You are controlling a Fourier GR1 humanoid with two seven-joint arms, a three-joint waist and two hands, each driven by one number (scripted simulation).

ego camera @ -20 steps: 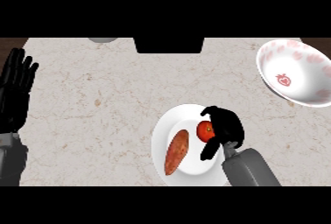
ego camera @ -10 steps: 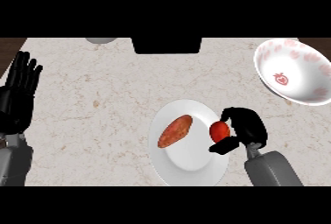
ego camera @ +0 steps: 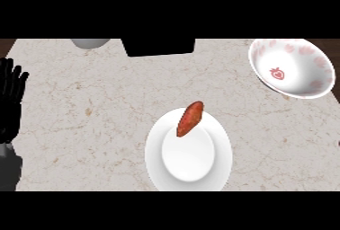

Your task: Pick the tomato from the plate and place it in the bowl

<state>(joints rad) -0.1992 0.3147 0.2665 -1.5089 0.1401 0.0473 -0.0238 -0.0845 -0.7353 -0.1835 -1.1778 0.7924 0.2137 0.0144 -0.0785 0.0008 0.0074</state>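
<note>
Plate point(ego camera: 189, 173) near counter's front edge holds only a sausage-like piece point(ego camera: 190, 118) | tomato, right hand unseen | bowl point(ego camera: 292, 67) back-right corner, awaiting | left hand point(ego camera: 10, 101) open, resting at left edge

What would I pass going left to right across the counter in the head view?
Left hand → grey object at the top edge → plate carrying a reddish-orange piece of food → bowl.
</note>
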